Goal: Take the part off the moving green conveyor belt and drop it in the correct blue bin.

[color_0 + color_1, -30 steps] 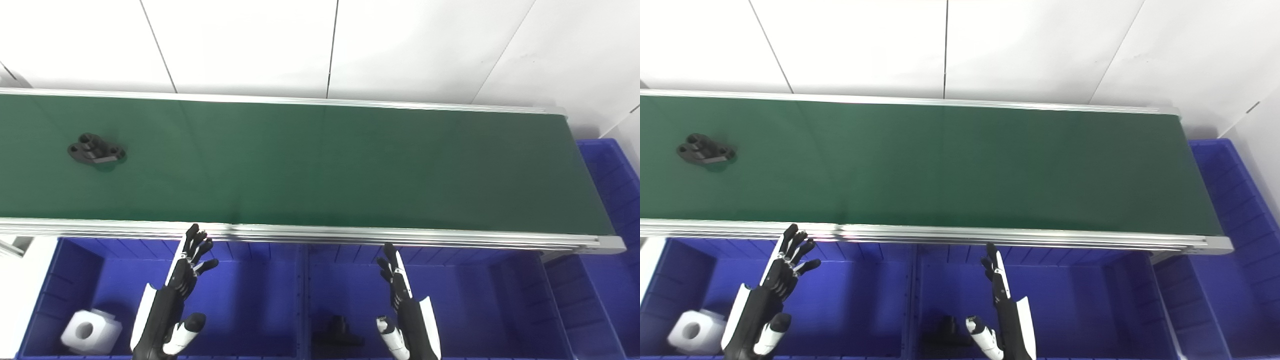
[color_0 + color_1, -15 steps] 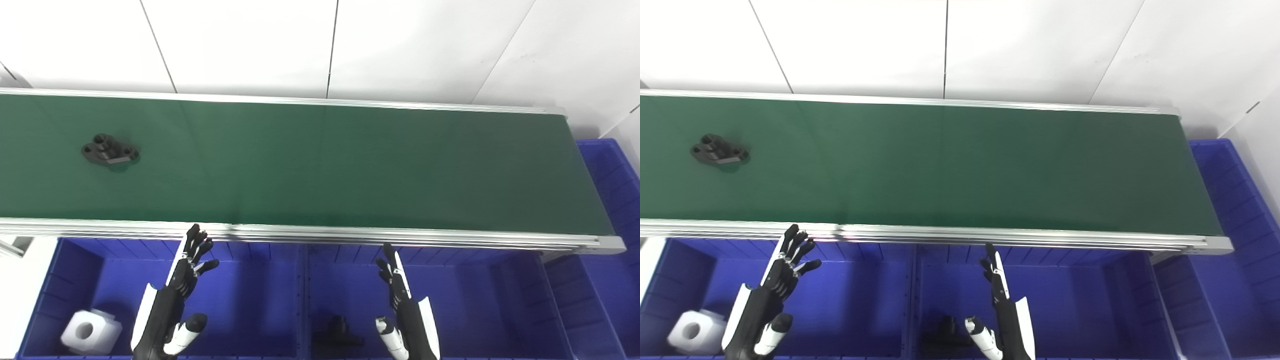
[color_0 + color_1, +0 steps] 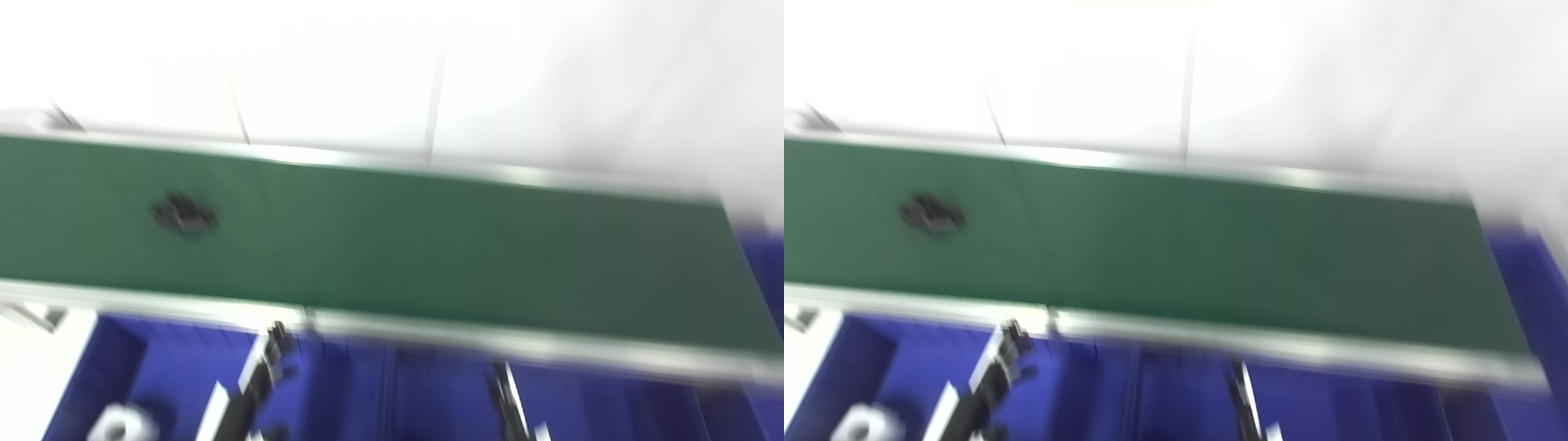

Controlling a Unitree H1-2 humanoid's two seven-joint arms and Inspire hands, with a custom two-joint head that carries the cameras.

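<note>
blurred white wall (image 3: 343, 67) with dark panel seams behind, white block (image 3: 116, 425) bottom left, smeared, hole on top, silver frame rail (image 3: 1335, 355)

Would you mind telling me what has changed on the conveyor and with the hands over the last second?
The whole picture has shifted, tilted and blurred, so the camera has moved. The dark part was riding the green belt rightward in the sharper earlier pictures and is still on it, left of middle. Nothing was grasped or let go: the left hand and right hand stay low over the blue bins, too blurred to judge the fingers.
</note>
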